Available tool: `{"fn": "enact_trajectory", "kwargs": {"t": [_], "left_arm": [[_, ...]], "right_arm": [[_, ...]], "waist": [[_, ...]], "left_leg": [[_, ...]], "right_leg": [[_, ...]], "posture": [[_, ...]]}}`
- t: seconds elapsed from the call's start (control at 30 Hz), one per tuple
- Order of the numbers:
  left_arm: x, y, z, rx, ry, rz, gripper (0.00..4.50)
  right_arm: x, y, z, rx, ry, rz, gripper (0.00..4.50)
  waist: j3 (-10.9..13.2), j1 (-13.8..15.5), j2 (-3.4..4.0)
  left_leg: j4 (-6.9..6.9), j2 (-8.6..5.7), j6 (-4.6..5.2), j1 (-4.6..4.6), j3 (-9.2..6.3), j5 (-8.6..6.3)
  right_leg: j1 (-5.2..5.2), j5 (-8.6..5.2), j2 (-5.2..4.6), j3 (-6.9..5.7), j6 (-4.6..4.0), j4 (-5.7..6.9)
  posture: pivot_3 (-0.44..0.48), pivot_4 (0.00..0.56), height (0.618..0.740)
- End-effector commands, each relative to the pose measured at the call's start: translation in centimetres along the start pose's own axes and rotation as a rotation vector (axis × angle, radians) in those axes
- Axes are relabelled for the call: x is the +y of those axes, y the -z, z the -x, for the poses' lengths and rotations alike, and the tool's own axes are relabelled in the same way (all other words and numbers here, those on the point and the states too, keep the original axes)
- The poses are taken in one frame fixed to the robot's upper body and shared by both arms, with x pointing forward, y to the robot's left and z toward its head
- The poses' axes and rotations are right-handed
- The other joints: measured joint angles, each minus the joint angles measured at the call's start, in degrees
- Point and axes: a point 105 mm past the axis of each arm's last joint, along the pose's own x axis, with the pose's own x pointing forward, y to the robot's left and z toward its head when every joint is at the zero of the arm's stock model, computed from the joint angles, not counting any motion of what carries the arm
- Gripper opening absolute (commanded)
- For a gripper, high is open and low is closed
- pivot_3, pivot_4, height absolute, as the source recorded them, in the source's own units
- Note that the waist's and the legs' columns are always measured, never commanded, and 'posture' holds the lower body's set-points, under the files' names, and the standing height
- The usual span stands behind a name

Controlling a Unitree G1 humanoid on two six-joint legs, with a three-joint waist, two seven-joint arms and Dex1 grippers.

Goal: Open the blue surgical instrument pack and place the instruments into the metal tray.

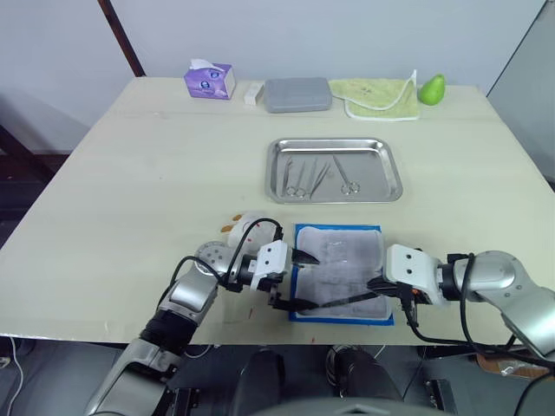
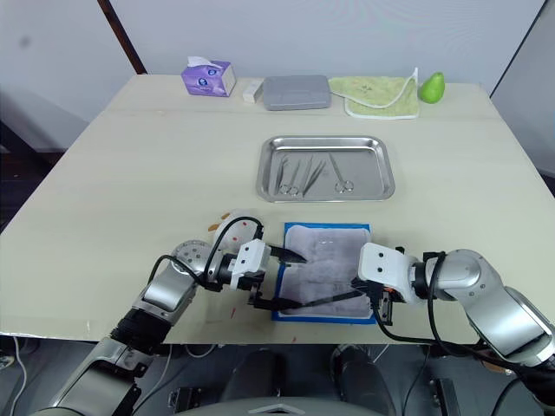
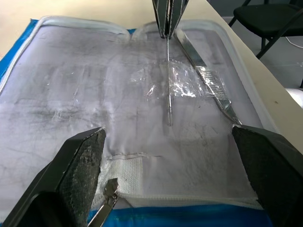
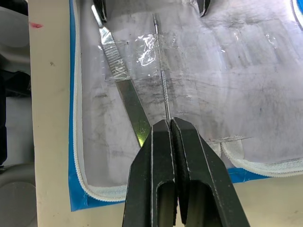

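Lying opened flat at the near edge of the bench (image 1: 130,173): blue surgical instrument pack (image 1: 339,273), clear whitish inner face up, blue border and white zipper around it. At its right side, right gripper (image 4: 165,124), jaws clenched on the end of a thin probe (image 4: 162,71) that stretches across the clear plastic. Just beside the probe, toward the near edge, a flat scalpel-like blade (image 4: 124,90) resting on the same plastic. At the pack's left side, left gripper (image 1: 293,279), jaws released and spread wide over the left edge, fingers (image 3: 78,163) on either side of the probe's free tip, apart from it. Farther back, near mid-bench, metal tray (image 1: 334,198) holding several instruments (image 1: 323,176), among them 2 pairs of scissors and slim forceps. Along the far edge, left to right: purple tissue box (image 1: 209,81), small white block (image 1: 252,94), grey rounded case (image 1: 297,94), yellow-green cloth (image 1: 380,95), green pear (image 1: 432,88).
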Motion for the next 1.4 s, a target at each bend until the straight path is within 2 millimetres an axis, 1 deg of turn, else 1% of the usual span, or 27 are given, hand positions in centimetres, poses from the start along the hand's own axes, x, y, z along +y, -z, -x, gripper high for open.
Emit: {"fn": "enact_trajectory", "kwargs": {"t": [0.03,0.2,0.37,0.63,0.77,0.87,0.97,1.03,1.07,1.2,1.3,1.33,1.37,1.4], "left_arm": [[-0.7,0.9,-0.5,0.034,0.033,0.027,4.50],[-0.6,0.9,-0.5,0.040,0.032,0.030,4.50],[-0.7,1.1,-0.5,0.047,0.034,0.032,4.50],[-0.6,1.1,-0.5,0.048,0.035,0.032,4.50],[-0.6,1.1,-0.5,0.046,0.034,0.033,4.50],[-0.7,1.2,-0.4,0.044,0.033,0.031,4.50],[-0.7,1.2,-0.5,0.039,0.030,0.028,4.50],[-0.7,1.2,-0.5,0.037,0.029,0.028,4.50],[-0.7,1.1,-0.6,0.034,0.027,0.027,4.50],[-0.5,0.9,-0.8,0.026,0.021,0.024,4.50],[-0.2,0.8,-0.8,0.024,0.012,0.024,4.50],[-0.2,0.8,-0.7,0.024,0.010,0.024,4.50],[-0.1,0.8,-0.7,0.024,0.007,0.025,4.50],[0.0,0.8,-0.7,0.024,0.004,0.025,4.50]], "right_arm": [[-0.3,-1.7,0.8,-0.025,0.019,0.067,0.01],[-0.3,-1.9,1.3,-0.006,0.020,0.077,0.01],[-0.5,-1.4,2.3,0.028,0.034,0.082,0.01],[-0.8,0.3,4.9,0.109,0.046,0.079,0.01],[-1.0,1.0,6.5,0.135,0.056,0.054,0.01],[-1.3,0.9,7.7,0.108,0.074,-0.004,0.01],[-1.6,0.2,8.8,0.036,0.100,-0.083,0.01],[-1.9,-0.4,9.1,-0.014,0.124,-0.119,0.01],[-2.3,-1.0,9.1,-0.051,0.144,-0.134,0.01],[-5.5,-3.8,8.5,-0.257,0.300,-0.244,0.01],[-7.4,-5.0,8.0,-0.313,0.366,-0.335,0.01],[-8.0,-5.1,7.8,-0.289,0.393,-0.346,0.01],[-9.1,-5.2,7.5,-0.270,0.454,-0.373,0.01],[-10.3,-5.6,6.9,-0.294,0.476,-0.448,0.01]], "waist": [[0.03,-0.03,0.04],[0.07,0.04,0.08],[0.12,0.08,0.11],[0.13,0.08,0.13],[0.14,0.09,0.14],[0.13,0.03,0.14],[0.13,0.03,0.14],[0.14,0.02,0.13],[0.14,0.02,0.14],[0.19,-0.27,0.09],[0.21,0.01,0.11],[0.23,0.00,0.14],[0.26,-0.07,0.20],[0.26,-0.13,0.20]], "left_leg": [[0.00,0.00,0.00,0.00,0.00,0.00],[0.00,0.00,0.00,-0.01,0.00,0.00],[0.00,-0.01,0.00,-0.04,0.01,0.00],[0.00,-0.02,0.00,-0.04,0.00,0.00],[0.00,-0.02,0.00,-0.04,0.00,0.00],[0.00,-0.02,0.00,-0.03,0.01,0.00],[0.00,-0.02,0.00,-0.02,-0.01,0.00],[0.00,-0.02,0.00,-0.02,-0.01,0.00],[0.00,-0.02,0.00,-0.02,-0.01,0.00],[-0.01,0.00,0.00,0.02,-0.03,0.00],[-0.02,-0.01,0.00,-0.06,-0.04,0.00],[-0.02,0.00,0.00,-0.07,-0.03,0.00],[-0.03,-0.01,0.00,-0.09,-0.01,0.00],[-0.03,-0.02,0.00,-0.08,-0.01,0.00]], "right_leg": [[0.00,0.00,0.00,0.00,0.00,0.00],[0.00,0.00,-0.01,0.00,0.00,-0.01],[-0.01,0.00,-0.04,0.00,0.01,-0.03],[-0.01,-0.01,-0.05,-0.03,0.02,-0.03],[0.00,-0.01,-0.06,-0.02,0.02,-0.03],[0.00,-0.01,-0.05,-0.02,0.03,-0.02],[0.01,0.00,-0.04,-0.01,0.02,-0.02],[0.01,0.00,-0.04,-0.01,0.02,-0.02],[0.01,0.00,-0.04,-0.01,0.02,-0.02],[0.01,0.01,0.00,0.05,0.03,0.00],[0.00,0.01,0.00,-0.01,0.01,-0.02],[-0.01,0.01,-0.01,-0.02,0.00,-0.03],[-0.02,0.01,-0.02,0.01,0.00,-0.03],[-0.04,0.01,-0.05,0.05,0.01,-0.02]], "posture": [[0.000,0.150,0.738],[0.000,0.150,0.738],[0.000,0.150,0.738],[0.000,0.150,0.738],[0.000,0.150,0.738],[0.000,0.150,0.738],[0.000,0.150,0.738],[0.000,0.150,0.738],[0.000,0.150,0.738],[0.000,0.150,0.738],[0.000,0.150,0.738],[0.000,0.150,0.738],[0.000,0.150,0.738],[0.000,0.150,0.738]]}}
